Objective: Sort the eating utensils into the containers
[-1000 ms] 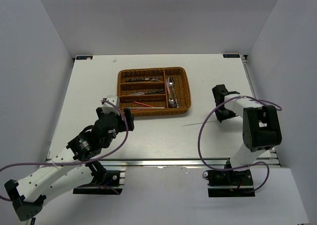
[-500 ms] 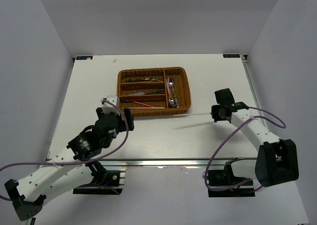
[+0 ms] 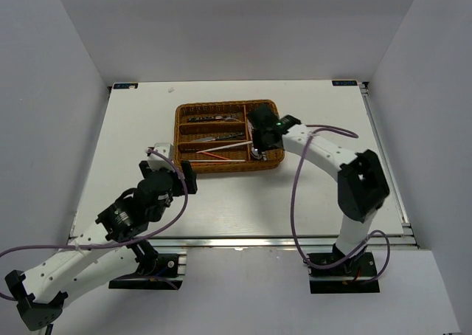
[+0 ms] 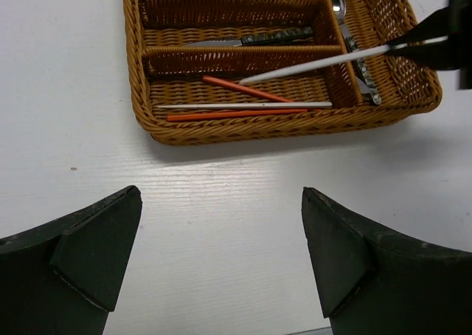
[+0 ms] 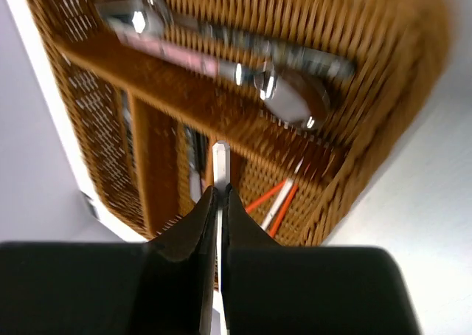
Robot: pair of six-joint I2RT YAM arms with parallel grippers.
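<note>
The left hand (image 4: 221,257) is wide open with nothing in it, over the white counter (image 4: 221,180), and the brown basket tray (image 4: 295,122) sits just past its fingers. In the tray slot nearest that hand lie two red chopsticks (image 4: 243,88) and one white chopstick (image 4: 243,105). The right hand (image 5: 219,202) is pinched tight on a second white chopstick (image 4: 317,63), which slants over the tray toward that slot, and the shiny spoons (image 5: 291,95) lie right by this hand.

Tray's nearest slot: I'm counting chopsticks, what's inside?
Two red chopsticks and a white chopstick lie inside; the right claw holds a second white chopstick slanting above. The near wall hides its front edge.
</note>
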